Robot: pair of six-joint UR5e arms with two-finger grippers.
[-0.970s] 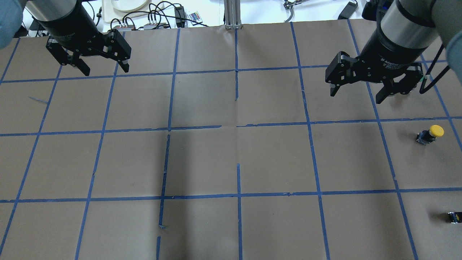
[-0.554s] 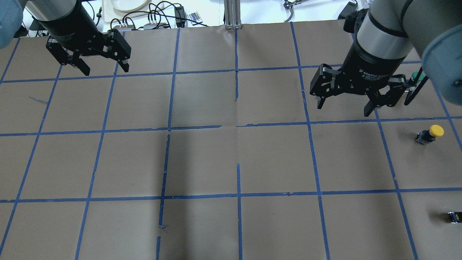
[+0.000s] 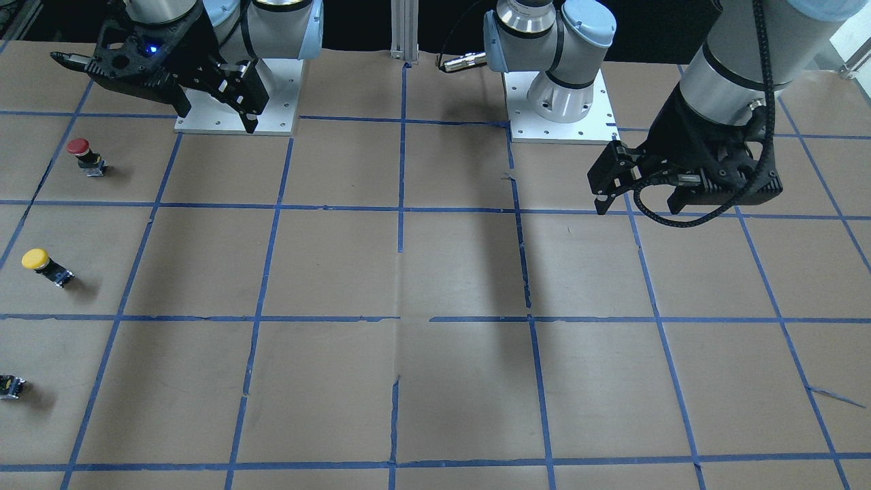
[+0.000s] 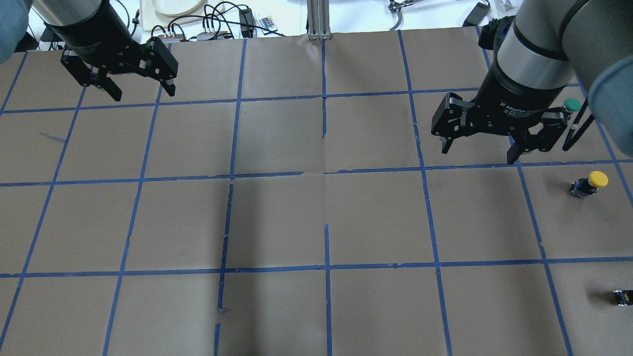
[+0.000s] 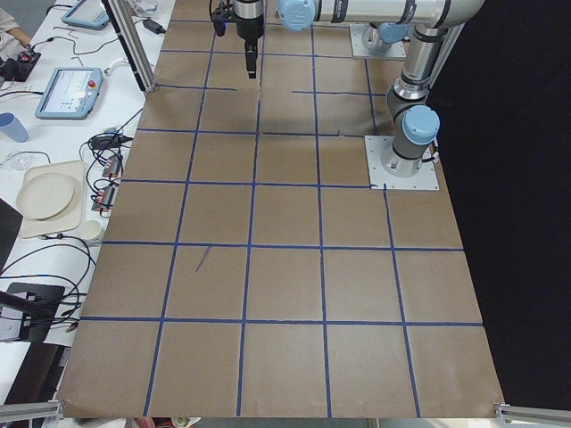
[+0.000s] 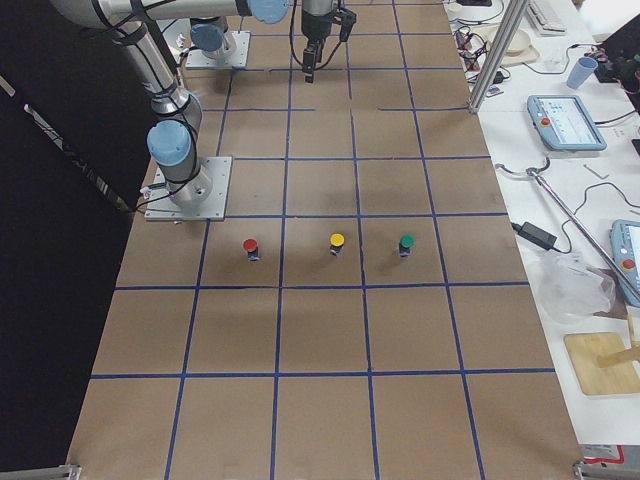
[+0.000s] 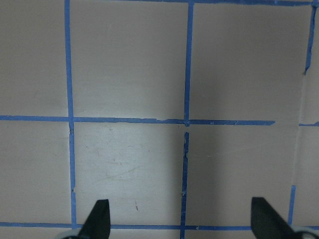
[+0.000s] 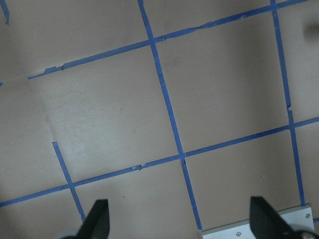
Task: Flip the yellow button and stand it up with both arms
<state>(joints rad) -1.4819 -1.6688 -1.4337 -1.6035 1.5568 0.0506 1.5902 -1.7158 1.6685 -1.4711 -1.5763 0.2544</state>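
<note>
**Right end effector** point(image 4: 479, 152): the jaws are spread wide with nothing between them. Its wrist view shows the two fingertips point(image 8: 98, 220) far apart, with brown paper, tape lines and part of a white base plate beyond them. It hangs clear of the counter point(image 4: 316, 217), well apart from the yellow button point(image 4: 589, 183), on the button's side toward the other arm. It makes no contact with the button. The right arm point(image 4: 534, 54) rises from it out of the top corner of the overhead view.

**Left end effector** point(image 4: 143, 94): the jaws are also spread and empty, and its wrist view shows only paper and tape between the tips. It hangs above the counter at the end opposite the yellow button, far from it. The left arm point(image 4: 79, 24) leaves the frame above it.

**Yellow button**: it rests on the counter inside one square of the blue tape point(image 4: 326, 267) grid, at the robot's right end, and neither end effector touches it. In the exterior right view the cap sits over the body, so it reads as upright. The steeper views neither confirm nor contradict this.

**Neighbours**: the red-capped button point(image 3: 85, 156) sits one square from the yellow button on the robot's side. The green-capped button point(image 6: 406, 243) sits one square from it on the side away from the robot. The three form a straight row.
</note>
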